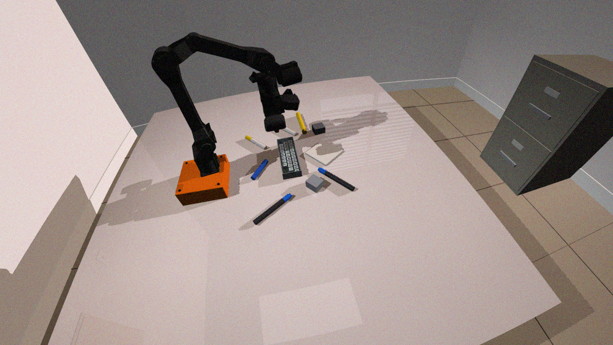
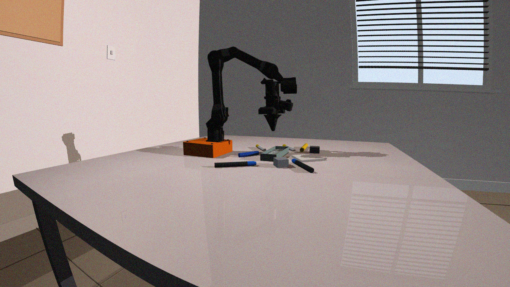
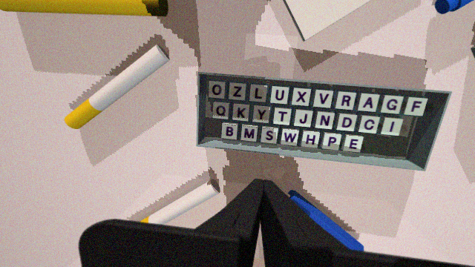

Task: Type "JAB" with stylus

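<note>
The keyboard (image 1: 292,175) (image 2: 269,157) (image 3: 386,161) is a grey-green tray of lettered keys. In the wrist view the J key (image 3: 303,117) is in its middle row, the A key (image 3: 368,101) in its top row and the B key (image 3: 229,131) in its bottom row. My gripper (image 2: 273,129) (image 3: 262,187) is shut and empty, pointing down, well above the desk. A blue pen (image 1: 259,169) (image 2: 248,154) (image 3: 326,222) lies beside the keyboard on the arm base's side. Several other pens lie around; I cannot tell which is the stylus.
Two white pens with yellow ends (image 1: 257,142) (image 3: 128,79), a thick yellow one (image 1: 300,122) and two black ones with blue ends (image 1: 272,210) (image 2: 303,166) lie around the keyboard. A dark block (image 1: 318,128), a grey block (image 1: 314,183) and a pale flat pad (image 1: 324,156) are near it.
</note>
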`<state>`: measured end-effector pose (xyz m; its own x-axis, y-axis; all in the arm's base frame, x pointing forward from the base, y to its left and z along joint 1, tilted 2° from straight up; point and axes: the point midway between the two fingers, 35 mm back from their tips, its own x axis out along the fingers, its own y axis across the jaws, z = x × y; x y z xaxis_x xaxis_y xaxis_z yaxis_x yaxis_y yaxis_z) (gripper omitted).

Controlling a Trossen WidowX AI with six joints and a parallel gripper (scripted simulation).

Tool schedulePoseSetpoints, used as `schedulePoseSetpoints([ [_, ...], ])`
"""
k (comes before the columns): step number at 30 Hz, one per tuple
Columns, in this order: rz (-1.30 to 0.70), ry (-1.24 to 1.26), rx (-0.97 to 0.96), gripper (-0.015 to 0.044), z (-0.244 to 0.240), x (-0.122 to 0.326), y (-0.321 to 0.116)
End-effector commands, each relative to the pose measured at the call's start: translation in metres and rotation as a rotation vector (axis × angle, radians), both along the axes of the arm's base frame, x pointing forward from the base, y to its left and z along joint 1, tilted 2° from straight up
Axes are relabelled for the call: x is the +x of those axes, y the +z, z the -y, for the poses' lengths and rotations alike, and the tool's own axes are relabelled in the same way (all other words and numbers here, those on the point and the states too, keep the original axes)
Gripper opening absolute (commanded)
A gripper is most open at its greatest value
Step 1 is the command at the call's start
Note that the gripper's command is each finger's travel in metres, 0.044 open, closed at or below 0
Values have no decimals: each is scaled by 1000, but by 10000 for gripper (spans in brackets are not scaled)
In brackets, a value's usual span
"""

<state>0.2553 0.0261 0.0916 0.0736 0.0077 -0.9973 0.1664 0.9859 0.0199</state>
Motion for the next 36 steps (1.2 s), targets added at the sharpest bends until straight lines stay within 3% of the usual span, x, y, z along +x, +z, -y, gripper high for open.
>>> schedulePoseSetpoints([
  [1, -8, 0, -1, 0, 0, 0, -4],
  [3, -6, 0, -1, 0, 0, 0, -3],
  [6, -9, -16, -2, 79, 0, -1, -3],
  [9, -49, -234, -22, 150, 2, -7, -9],
  [19, -102, -1159, -203, 150, 10, -34, -29],
  [28, 72, -1938, -423, 150, 20, -57, -40],
  [32, 163, -2137, -474, 150, 23, -62, -42],
  [36, 171, -2154, -477, 150, 23, -62, -42],
])
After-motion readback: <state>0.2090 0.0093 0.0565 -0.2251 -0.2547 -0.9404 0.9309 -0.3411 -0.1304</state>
